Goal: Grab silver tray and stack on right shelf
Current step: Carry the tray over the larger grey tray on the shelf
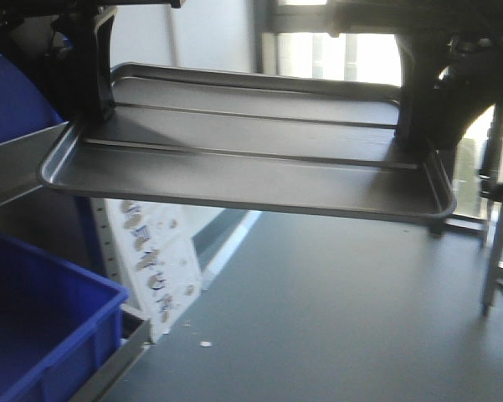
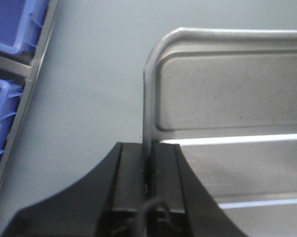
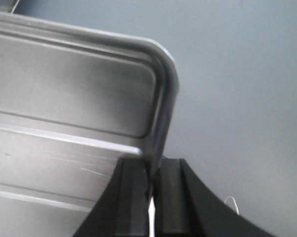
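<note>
1. Front camera: low, close, facing the tray point(image 1: 234, 159), perhaps toward windows point(image 1: 343, 54).
2. Left wrist: tight, down past left gripper point(image 2: 148, 154) onto tray rim.
3. Right wrist: likewise past right gripper point(image 3: 151, 168); all share the tray.

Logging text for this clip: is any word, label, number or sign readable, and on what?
None can be read.
The tray and blue bins show no print.
The white panel under the tray has small round marks, too blurred to tell whether they are text.
</note>
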`<state>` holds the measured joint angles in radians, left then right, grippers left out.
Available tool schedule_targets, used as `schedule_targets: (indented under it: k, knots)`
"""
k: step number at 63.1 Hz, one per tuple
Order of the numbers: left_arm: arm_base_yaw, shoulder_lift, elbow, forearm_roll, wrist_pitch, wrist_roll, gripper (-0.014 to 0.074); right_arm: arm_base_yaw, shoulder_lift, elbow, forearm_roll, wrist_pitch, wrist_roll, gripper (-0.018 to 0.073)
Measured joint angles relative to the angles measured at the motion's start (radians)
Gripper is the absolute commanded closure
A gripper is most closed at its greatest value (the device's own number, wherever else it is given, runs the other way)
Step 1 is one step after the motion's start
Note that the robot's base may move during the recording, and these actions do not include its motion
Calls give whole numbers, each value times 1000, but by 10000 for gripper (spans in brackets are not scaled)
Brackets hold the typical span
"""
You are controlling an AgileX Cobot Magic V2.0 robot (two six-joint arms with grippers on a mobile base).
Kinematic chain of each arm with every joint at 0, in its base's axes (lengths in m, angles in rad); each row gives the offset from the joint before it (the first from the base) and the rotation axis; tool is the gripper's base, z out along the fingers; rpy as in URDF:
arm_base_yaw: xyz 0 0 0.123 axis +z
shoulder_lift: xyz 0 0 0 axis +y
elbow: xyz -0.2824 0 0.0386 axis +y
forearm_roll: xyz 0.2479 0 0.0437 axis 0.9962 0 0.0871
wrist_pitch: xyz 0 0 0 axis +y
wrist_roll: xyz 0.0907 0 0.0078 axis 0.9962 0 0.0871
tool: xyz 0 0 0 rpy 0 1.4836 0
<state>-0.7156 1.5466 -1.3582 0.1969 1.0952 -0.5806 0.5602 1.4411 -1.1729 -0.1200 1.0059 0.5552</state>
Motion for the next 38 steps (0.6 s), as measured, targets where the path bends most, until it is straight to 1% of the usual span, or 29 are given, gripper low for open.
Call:
schedule_targets:
  k: [38]
  knots:
    - [0, 110, -5, -2, -20, -8, 689, 0, 3, 0, -10, 24, 0, 503]
